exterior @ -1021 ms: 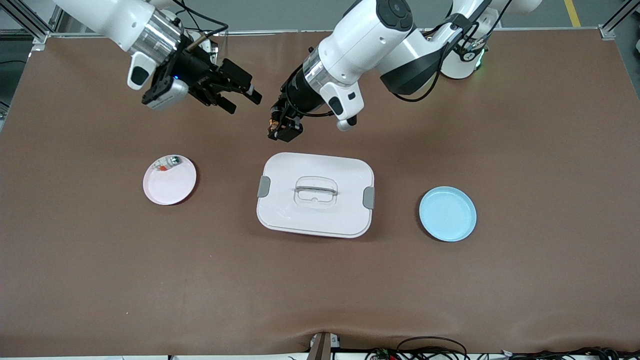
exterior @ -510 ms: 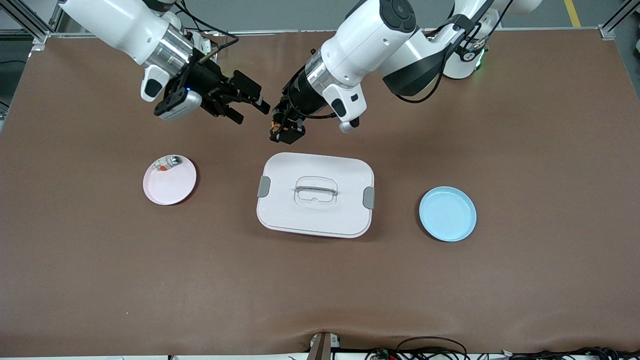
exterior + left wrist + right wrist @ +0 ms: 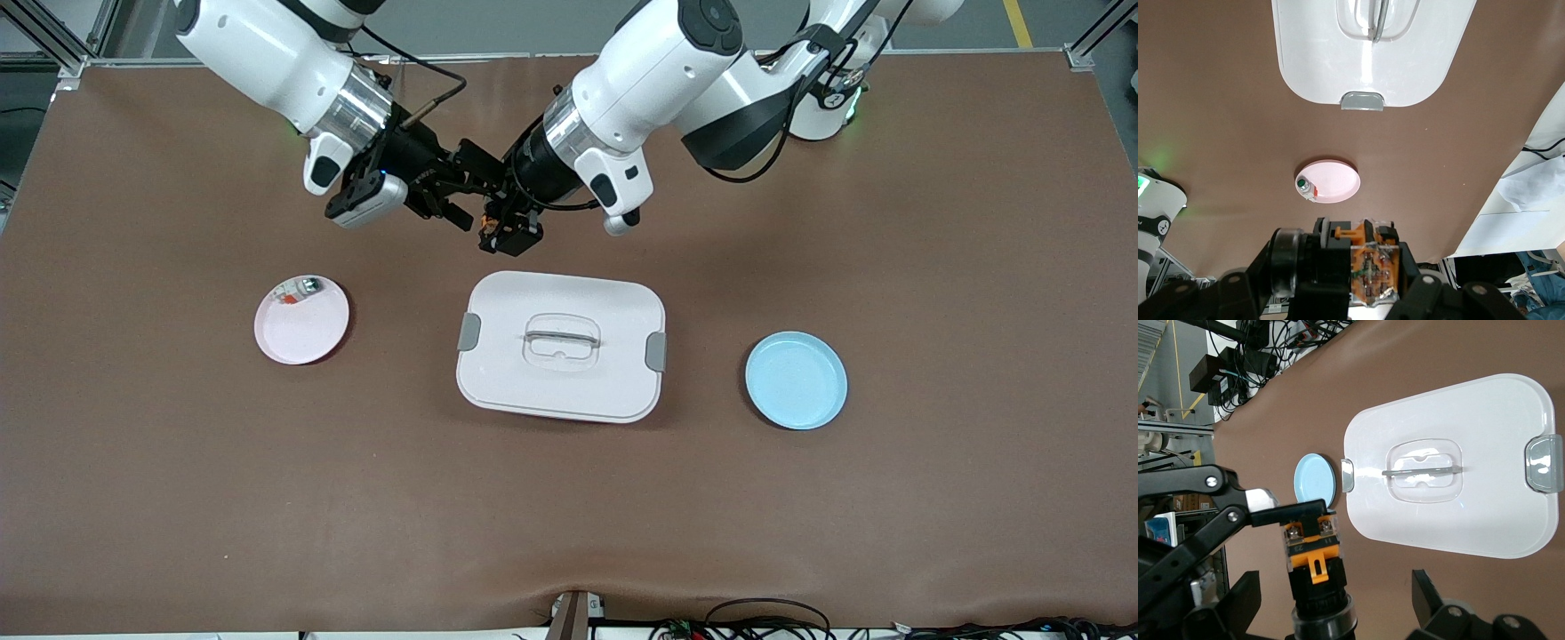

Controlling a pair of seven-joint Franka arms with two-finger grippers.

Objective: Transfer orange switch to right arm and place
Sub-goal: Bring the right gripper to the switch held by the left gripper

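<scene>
My left gripper point(image 3: 503, 228) is shut on the orange switch point(image 3: 487, 220), over the table just past the white box's edge toward the robots. In the left wrist view the switch point(image 3: 1365, 263) fills the left gripper point(image 3: 1361, 283). My right gripper point(image 3: 468, 188) is open, level with the switch. In the right wrist view the switch point(image 3: 1313, 567) shows with its round black end pointing between the right gripper's point(image 3: 1335, 603) spread fingertips point(image 3: 1431, 593), not touching them. The left gripper's finger point(image 3: 1281, 512) clamps the switch's orange end.
A white lidded box point(image 3: 613, 302) with a clear handle sits mid-table, also seen in the right wrist view point(image 3: 1498, 433). A pink plate point(image 3: 307, 336) toward the right arm's end holds a small whitish part point(image 3: 298, 289). A blue plate point(image 3: 796, 380) lies toward the left arm's end.
My right gripper has moved in from the right arm's end until its open fingers flank the switch. My left gripper has stayed nearly still with the switch.
</scene>
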